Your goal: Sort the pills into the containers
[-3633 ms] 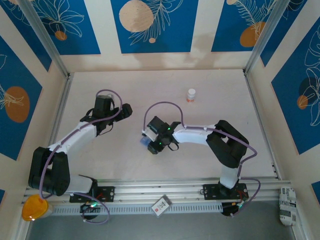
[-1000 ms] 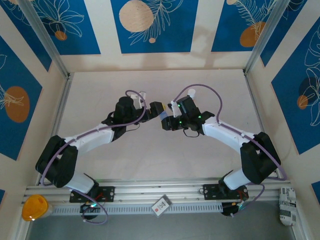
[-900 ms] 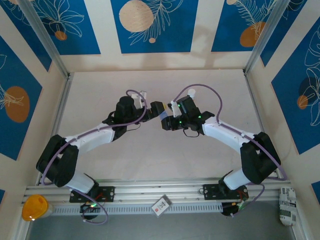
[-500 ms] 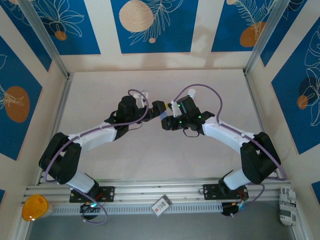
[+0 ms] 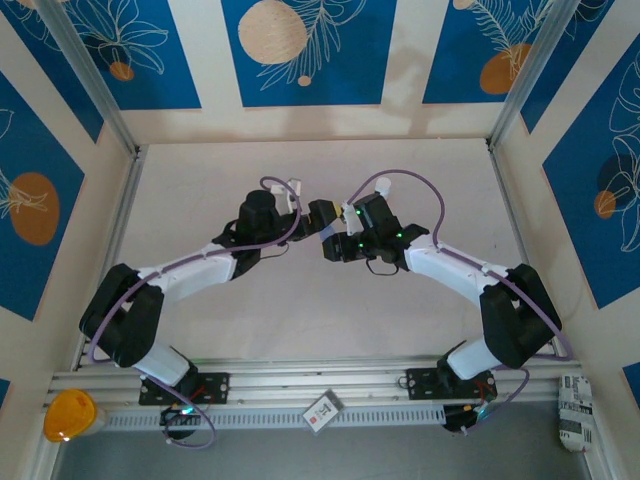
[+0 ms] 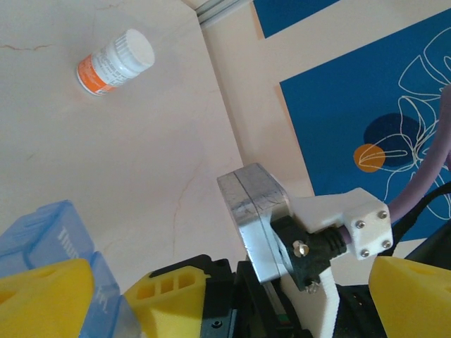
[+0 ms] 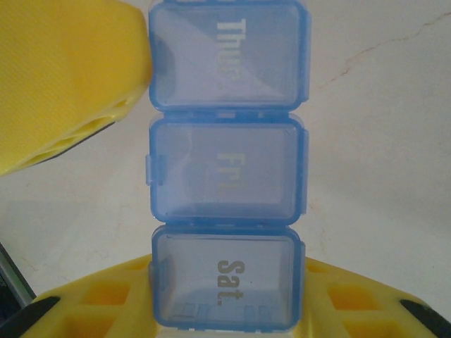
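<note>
Nearest: one right gripper (image 5: pixel 329 241) pinched on the Sat. end of one blue three-cell pill box (image 7: pixel 227 176), mid-desk (image 5: pixel 300 320). Beyond: one left gripper (image 5: pixel 316 212) spread wide, a finger (image 7: pixel 67 77) against the Thur cell. Farthest: one white bottle with an orange label (image 6: pixel 115 62).

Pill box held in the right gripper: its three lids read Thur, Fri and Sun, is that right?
Not quite. The pill box held in the right gripper has lids reading Thur, Fri and Sat, not Sun. The right wrist view shows the lettering plainly.
</note>
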